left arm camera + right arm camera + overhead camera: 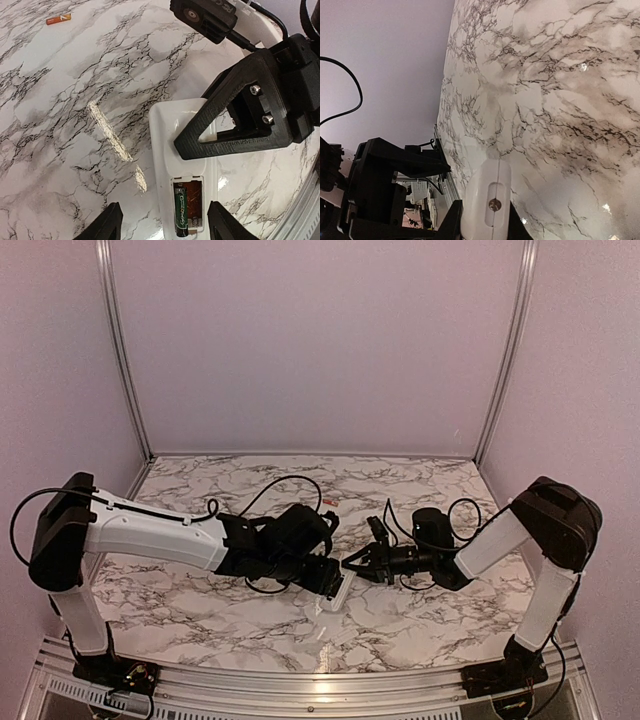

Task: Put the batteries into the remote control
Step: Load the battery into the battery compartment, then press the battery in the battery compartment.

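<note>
Table [200, 610] centre: my right fingers [235, 146] clamp the remote control [161, 165]; left fingers [107, 225] spread apart either side. One battery [181, 210] in compt, 2nd battery [58, 19] loose.

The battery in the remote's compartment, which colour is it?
Green battery, black end; left wrist view shows it best.

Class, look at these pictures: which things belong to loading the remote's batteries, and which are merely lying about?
Belong to the job:
remote control
seated battery, in its open compartment
loose battery, lying on the table
right claw, gripping the remote
left claw, open around it

Merely there:
marble table
arm cable
</note>
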`<move>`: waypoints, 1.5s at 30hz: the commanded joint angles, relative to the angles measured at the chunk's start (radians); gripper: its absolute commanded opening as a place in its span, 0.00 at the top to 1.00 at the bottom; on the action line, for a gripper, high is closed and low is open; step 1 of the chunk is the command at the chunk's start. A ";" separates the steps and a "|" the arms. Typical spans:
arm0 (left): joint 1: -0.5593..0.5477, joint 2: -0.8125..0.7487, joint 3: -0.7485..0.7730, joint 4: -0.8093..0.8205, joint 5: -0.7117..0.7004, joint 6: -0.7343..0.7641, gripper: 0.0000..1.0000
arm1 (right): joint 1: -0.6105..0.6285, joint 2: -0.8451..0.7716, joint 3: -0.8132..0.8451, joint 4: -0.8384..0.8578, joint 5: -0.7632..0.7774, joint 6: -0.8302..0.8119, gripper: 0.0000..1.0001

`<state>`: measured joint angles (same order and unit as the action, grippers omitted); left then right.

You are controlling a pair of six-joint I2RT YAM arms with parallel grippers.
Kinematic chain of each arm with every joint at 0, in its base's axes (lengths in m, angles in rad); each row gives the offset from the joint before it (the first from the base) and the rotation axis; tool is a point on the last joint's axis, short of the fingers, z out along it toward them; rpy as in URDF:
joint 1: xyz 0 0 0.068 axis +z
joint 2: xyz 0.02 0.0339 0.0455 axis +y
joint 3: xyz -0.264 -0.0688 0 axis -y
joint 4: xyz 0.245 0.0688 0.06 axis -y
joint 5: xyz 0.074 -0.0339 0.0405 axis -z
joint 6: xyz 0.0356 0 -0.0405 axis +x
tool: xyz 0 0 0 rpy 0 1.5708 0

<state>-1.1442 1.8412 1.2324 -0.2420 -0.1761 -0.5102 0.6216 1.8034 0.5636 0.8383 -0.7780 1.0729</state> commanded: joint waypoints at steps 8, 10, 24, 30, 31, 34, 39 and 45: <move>0.011 -0.299 -0.226 0.194 0.091 0.365 0.36 | -0.005 -0.004 0.018 -0.018 -0.086 -0.046 1.00; 0.009 -0.324 -0.268 0.198 0.112 0.455 0.37 | -0.005 -0.016 0.024 -0.047 -0.100 -0.068 1.00; -0.018 -0.384 -0.516 0.492 0.342 0.728 0.37 | 0.006 -0.055 0.069 -0.175 -0.191 -0.167 1.00; -0.097 -0.361 -0.520 0.500 0.261 0.900 0.50 | 0.016 -0.044 0.080 -0.193 -0.212 -0.172 1.00; -0.105 -0.356 -0.515 0.494 0.252 0.924 0.52 | 0.019 -0.042 0.084 -0.206 -0.215 -0.181 1.00; -0.122 -0.338 -0.502 0.485 0.239 0.977 0.57 | 0.023 -0.041 0.093 -0.239 -0.218 -0.203 1.00; -0.141 -0.273 -0.461 0.458 0.212 1.040 0.65 | 0.027 -0.030 0.103 -0.268 -0.227 -0.225 1.00; -0.154 -0.205 -0.403 0.430 0.202 1.071 0.69 | 0.030 -0.021 0.102 -0.284 -0.234 -0.238 1.00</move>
<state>-1.2846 1.6001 0.7753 0.2138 0.0429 0.5102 0.6388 1.7737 0.6395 0.5758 -0.9905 0.8604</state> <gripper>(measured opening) 0.321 0.183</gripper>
